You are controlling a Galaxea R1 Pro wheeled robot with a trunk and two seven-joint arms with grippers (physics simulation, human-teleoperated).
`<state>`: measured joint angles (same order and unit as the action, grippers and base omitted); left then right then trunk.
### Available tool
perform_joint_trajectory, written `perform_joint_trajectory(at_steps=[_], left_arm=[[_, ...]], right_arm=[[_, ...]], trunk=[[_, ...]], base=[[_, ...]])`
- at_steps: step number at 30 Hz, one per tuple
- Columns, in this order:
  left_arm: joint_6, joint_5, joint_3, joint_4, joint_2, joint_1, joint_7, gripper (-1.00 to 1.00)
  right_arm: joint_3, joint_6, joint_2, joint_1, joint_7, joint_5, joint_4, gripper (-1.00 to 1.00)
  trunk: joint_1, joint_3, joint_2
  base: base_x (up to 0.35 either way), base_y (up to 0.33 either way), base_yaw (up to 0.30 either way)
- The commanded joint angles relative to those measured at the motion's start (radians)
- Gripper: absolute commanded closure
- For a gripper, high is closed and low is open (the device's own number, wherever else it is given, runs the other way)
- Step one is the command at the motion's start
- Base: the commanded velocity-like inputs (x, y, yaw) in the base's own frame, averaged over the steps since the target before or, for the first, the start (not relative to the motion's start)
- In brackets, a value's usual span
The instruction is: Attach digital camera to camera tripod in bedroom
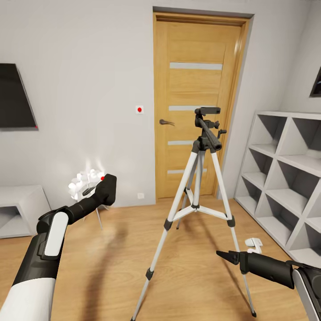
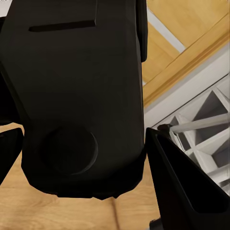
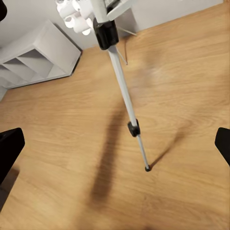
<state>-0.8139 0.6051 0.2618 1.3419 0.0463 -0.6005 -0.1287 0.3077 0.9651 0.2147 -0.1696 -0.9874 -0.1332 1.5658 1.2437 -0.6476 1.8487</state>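
The digital camera (image 1: 108, 186), black and boxy with a red button on top, is held up at the left in my left gripper (image 1: 101, 196), level with the tripod's legs. In the left wrist view the camera body (image 2: 76, 96) sits between the two fingers (image 2: 182, 187) of the left gripper (image 2: 81, 139). The camera tripod (image 1: 201, 178) stands in the middle of the room before the door, its black head (image 1: 207, 122) bare. My right gripper (image 1: 226, 255) hangs low at the right, open, beside a tripod leg (image 3: 122, 86); the right gripper (image 3: 117, 143) holds nothing.
A wooden door (image 1: 200, 80) is behind the tripod. A grey cube shelf (image 1: 285, 178) lines the right wall, with a small white object (image 1: 253, 243) on the floor before it. A white lamp (image 1: 84, 183) and a low grey shelf (image 1: 18, 209) stand at the left.
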Motion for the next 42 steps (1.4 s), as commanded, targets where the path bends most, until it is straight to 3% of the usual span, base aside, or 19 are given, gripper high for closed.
perform_joint_trajectory(at_steps=[1,42], left_arm=[[-0.005,-0.005,0.002,0.000,0.000,-0.001,-0.009,1.00],[-0.006,-0.007,0.002,0.000,0.000,-0.001,-0.006,1.00]], right_arm=[[0.001,0.006,0.000,-0.001,-0.001,-0.003,0.000,-1.00],[0.001,0.006,0.000,-0.001,0.000,-0.003,-0.001,-1.00]], trunk=[[-0.004,0.002,-0.007],[-0.161,0.131,-0.294]], base=[[0.000,0.000,0.000],[0.000,0.000,0.000]])
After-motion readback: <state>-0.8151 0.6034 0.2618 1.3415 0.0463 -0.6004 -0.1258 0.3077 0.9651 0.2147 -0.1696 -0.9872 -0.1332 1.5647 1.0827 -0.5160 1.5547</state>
